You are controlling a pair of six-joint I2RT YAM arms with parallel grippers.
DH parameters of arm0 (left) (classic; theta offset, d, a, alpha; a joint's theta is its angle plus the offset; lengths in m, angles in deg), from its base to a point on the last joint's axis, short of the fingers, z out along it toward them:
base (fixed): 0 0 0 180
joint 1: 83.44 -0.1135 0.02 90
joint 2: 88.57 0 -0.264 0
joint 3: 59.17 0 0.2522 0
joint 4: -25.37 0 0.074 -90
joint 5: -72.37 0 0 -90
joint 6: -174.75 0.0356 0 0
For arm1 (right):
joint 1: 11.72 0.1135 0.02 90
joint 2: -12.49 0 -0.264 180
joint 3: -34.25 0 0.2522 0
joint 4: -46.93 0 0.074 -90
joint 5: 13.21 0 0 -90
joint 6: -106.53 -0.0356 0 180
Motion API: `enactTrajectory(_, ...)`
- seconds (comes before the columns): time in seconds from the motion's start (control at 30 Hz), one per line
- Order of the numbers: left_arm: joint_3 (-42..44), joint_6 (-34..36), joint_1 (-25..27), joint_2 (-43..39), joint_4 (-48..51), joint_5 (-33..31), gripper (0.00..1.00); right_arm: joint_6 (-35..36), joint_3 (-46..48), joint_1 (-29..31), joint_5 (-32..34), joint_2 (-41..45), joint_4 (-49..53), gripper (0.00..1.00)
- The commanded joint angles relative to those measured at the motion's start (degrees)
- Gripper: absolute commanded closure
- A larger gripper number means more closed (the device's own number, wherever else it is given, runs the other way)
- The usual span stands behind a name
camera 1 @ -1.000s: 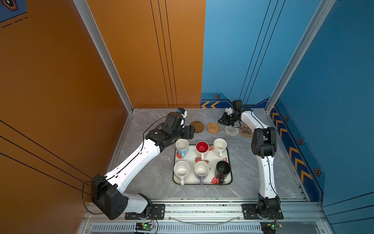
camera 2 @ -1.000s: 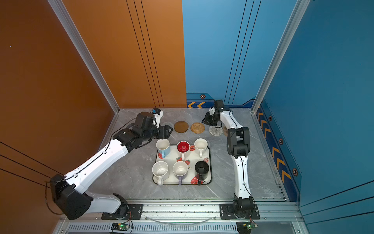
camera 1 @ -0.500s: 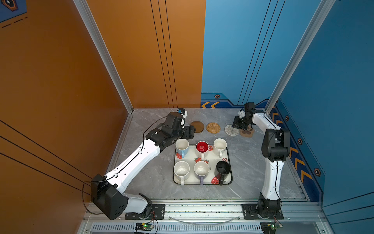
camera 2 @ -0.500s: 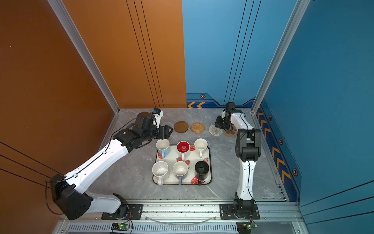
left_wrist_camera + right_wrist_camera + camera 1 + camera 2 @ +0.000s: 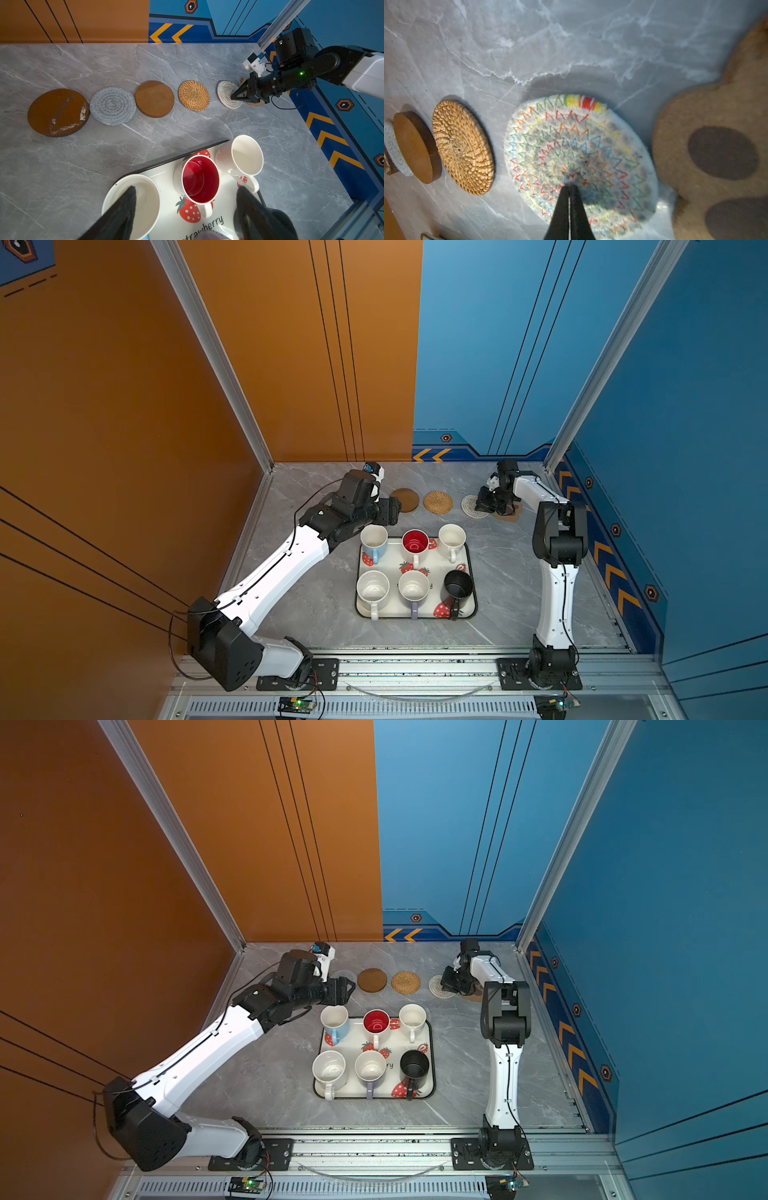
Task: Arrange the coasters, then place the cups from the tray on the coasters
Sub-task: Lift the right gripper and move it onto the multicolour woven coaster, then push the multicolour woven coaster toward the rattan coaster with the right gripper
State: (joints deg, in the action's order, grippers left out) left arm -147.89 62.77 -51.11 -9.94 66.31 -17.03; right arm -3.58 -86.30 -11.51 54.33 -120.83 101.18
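The coasters [image 5: 437,502] lie in one row along the far side of the table [image 5: 316,601], beyond the tray [image 5: 436,572], and the job looks to be at the straightening stage. The right gripper [image 5: 569,188] is pinched closed on nothing. Its joined tips rest on the white woven round [image 5: 579,153] with rainbow stitching, probably so it can push or drag the mat flat rather than lift it. Just beside that mat lies the paw-print cork piece [image 5: 708,133], perhaps too close for two mugs. Farther along sit the rattan round [image 5: 194,95], a brown disc [image 5: 154,98], a grey woven round [image 5: 113,106] and a worn brown disc [image 5: 58,112]; those last two appear to touch. The left gripper [image 5: 390,511] hangs spread wide and empty near the light blue mug [image 5: 374,539], seemingly waiting for the cups, all six upright on the tray.
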Motion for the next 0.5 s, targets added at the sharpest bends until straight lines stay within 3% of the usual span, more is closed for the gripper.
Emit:
enactTrajectory(0.0,-0.01,-0.35,0.56,-0.45,-0.39,-0.99,0.23,1.04,-0.39,0.64,0.87,-4.03,1.54,1.0)
enactTrajectory(0.47,0.47,-0.17,0.54,-0.93,-0.35,-1.22,0.23,-0.53,-4.53,4.76,-0.73,-6.99,1.79,1.0)
